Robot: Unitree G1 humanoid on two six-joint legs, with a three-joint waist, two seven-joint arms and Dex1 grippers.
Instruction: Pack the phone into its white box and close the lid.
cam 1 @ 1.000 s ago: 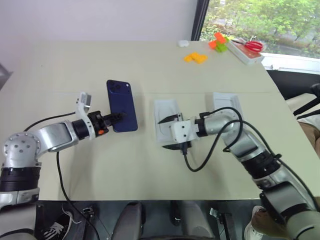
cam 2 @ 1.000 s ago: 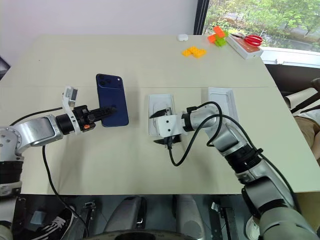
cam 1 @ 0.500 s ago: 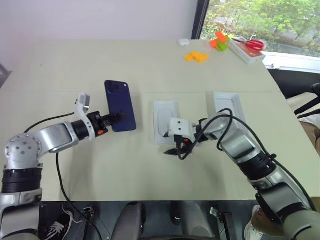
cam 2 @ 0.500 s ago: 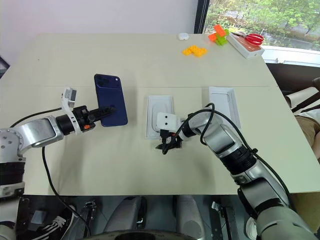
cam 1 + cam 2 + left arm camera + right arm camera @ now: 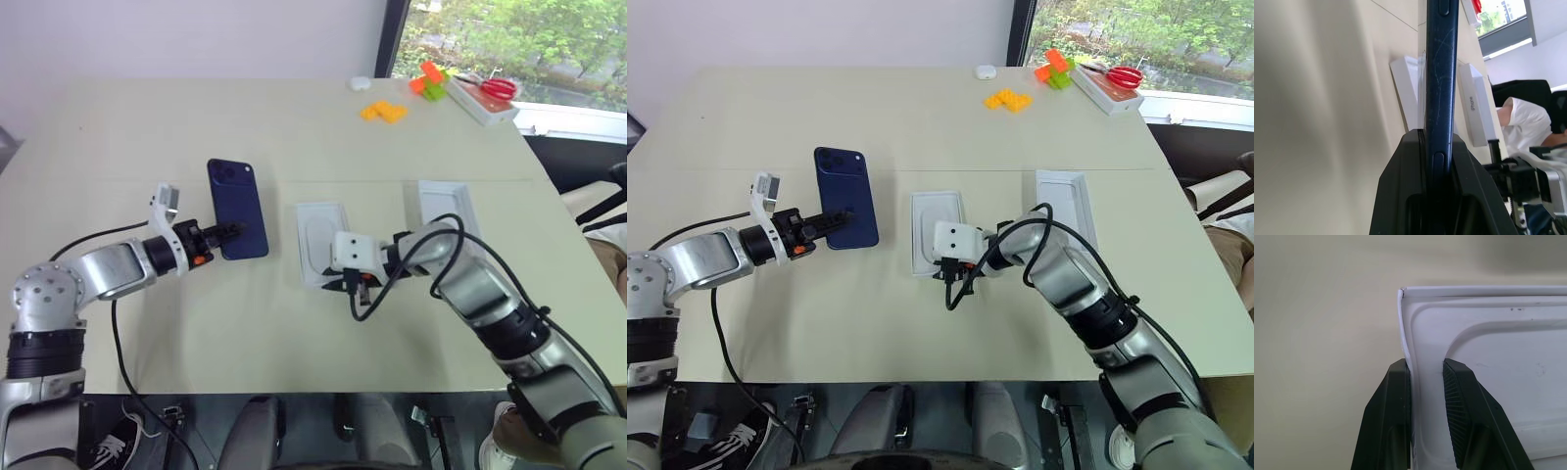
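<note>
A: Where does everything sit?

B: The left pincer [image 5: 227, 232] is clenched on the lower end of the phone [image 5: 238, 222], holding it off the table [image 5: 196, 127], back face up. The white box [image 5: 321, 257] lies open in the middle, and the lid [image 5: 447, 210] rests well apart to its right, also on the table.

A: And the right pincer [image 5: 1426, 382]?

B: Its fingers [image 5: 1399, 387] straddle the box's near wall, one outside and one inside the tray, close by a corner. The outer one lies against the wall; I can't tell whether the inner one presses on it yet.

A: What could go wrong?

B: The wall is thin cardboard. Squeezing near one corner could bend it or swing the tray round. The phone is also gripped only at one end, so it could tip or catch the rim going in.
</note>
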